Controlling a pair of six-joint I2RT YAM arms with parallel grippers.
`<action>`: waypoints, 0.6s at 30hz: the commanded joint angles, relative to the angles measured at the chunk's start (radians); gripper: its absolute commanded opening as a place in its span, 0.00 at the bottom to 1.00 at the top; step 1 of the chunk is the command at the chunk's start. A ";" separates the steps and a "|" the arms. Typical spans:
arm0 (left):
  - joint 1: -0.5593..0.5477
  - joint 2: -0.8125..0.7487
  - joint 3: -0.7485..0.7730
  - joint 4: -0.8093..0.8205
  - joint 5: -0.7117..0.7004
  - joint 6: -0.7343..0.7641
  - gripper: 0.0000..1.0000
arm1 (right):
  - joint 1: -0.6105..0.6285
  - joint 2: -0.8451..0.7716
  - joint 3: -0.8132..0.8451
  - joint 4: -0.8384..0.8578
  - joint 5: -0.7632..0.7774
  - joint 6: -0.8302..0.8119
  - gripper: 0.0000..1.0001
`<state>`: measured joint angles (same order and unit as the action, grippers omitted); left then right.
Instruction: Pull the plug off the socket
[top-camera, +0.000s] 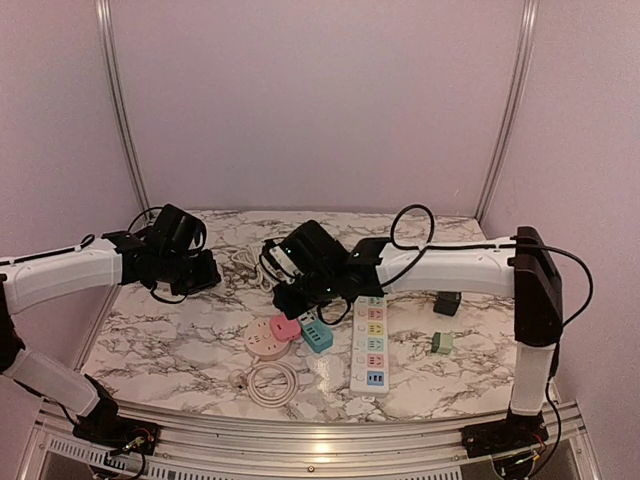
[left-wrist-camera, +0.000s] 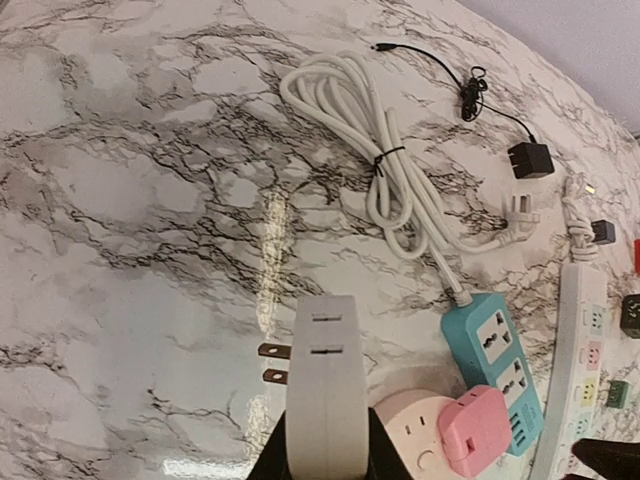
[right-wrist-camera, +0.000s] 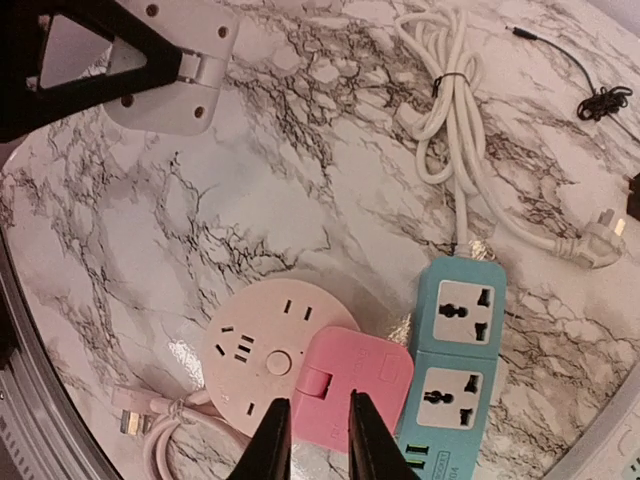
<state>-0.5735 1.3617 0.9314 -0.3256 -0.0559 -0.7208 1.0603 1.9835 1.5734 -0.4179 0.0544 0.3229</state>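
Note:
A pink square plug (right-wrist-camera: 365, 380) sits in a round pale pink socket (right-wrist-camera: 250, 345) on the marble table; both show in the top view, the plug (top-camera: 285, 328) on the socket (top-camera: 262, 342). My right gripper (right-wrist-camera: 317, 402) hangs just above the plug's near edge, fingers a little apart, holding nothing; in the top view it (top-camera: 292, 297) is above and behind the plug. My left gripper (left-wrist-camera: 325, 445) is shut on a white two-prong adapter (left-wrist-camera: 325, 370), held in the air left of the socket (left-wrist-camera: 412, 435).
A blue power strip (right-wrist-camera: 455, 360) lies right against the plug, its bundled white cable (right-wrist-camera: 450, 110) behind it. A long white strip (top-camera: 369, 345), a green block (top-camera: 442, 343), a black adapter (top-camera: 447, 303) and a coiled pink cable (top-camera: 270, 382) lie around.

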 joint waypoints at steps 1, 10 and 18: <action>0.009 0.093 0.128 -0.294 -0.352 0.144 0.00 | -0.042 -0.111 -0.061 0.064 0.007 0.023 0.21; 0.038 0.327 0.366 -0.454 -0.601 0.250 0.00 | -0.094 -0.248 -0.197 0.109 0.034 0.035 0.35; 0.087 0.532 0.515 -0.551 -0.701 0.322 0.00 | -0.101 -0.314 -0.271 0.139 0.062 0.046 0.52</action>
<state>-0.5106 1.8229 1.3930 -0.7715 -0.6678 -0.4538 0.9653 1.7157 1.3216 -0.3141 0.0902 0.3557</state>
